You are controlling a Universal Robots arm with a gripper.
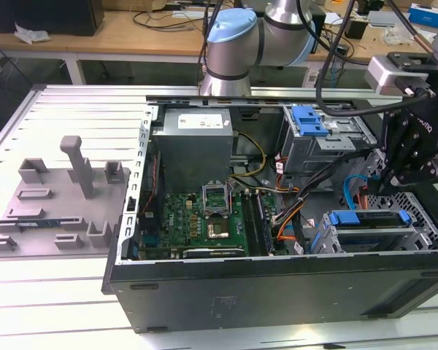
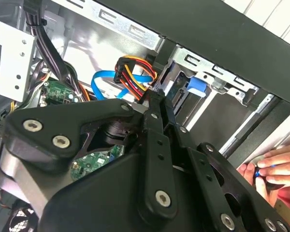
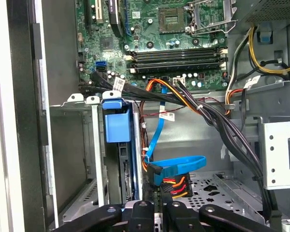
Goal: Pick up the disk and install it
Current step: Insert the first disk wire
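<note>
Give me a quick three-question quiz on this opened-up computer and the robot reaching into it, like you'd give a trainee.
1. True or false: the computer case is closed up.
2. Where is the blue-framed disk? A) held up by the gripper above the case; B) sitting in the drive cage inside the case; C) lying outside the case.
3. Fill in: the flat cable looping near the gripper in the first wrist view is ____.
Key: 1 false, its side is open; 2 B; 3 blue.
</note>
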